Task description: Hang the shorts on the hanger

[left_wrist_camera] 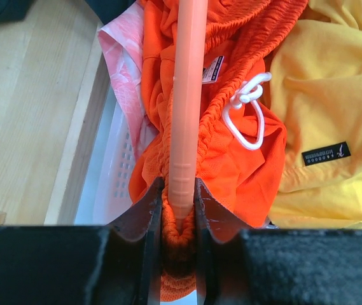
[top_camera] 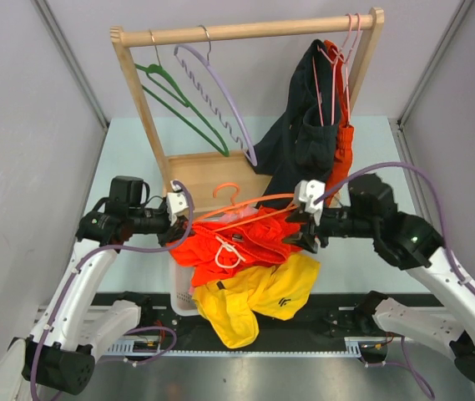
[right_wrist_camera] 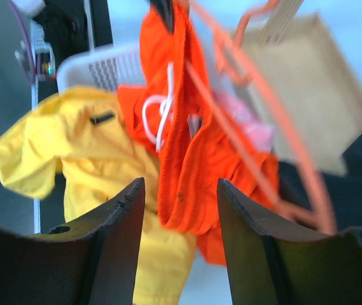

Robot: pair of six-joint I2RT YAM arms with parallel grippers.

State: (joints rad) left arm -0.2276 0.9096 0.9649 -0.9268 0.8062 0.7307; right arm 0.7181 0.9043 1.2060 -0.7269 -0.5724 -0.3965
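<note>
The bright orange shorts [top_camera: 250, 242] with a white drawstring [top_camera: 225, 251] hang bunched over the thin orange hanger [top_camera: 245, 206], held above a white basket between both arms. My left gripper [top_camera: 184, 224] is shut on the hanger's end and a fold of the shorts; the left wrist view shows the hanger bar [left_wrist_camera: 186, 108] pinched between the fingers with orange fabric [left_wrist_camera: 244, 171] round it. My right gripper [top_camera: 297, 232] is open at the shorts' right edge; in the right wrist view the shorts [right_wrist_camera: 193, 159] hang just beyond its spread fingers, and the hanger [right_wrist_camera: 263, 121] runs past on the right.
Yellow shorts [top_camera: 254, 296] with a dark logo spill over the white basket [top_camera: 183, 296] at the near edge. A wooden rack [top_camera: 245, 32] behind holds a green hanger [top_camera: 174, 96], a lilac wavy hanger [top_camera: 220, 100], dark clothes [top_camera: 304, 134] and a red-orange garment [top_camera: 341, 142].
</note>
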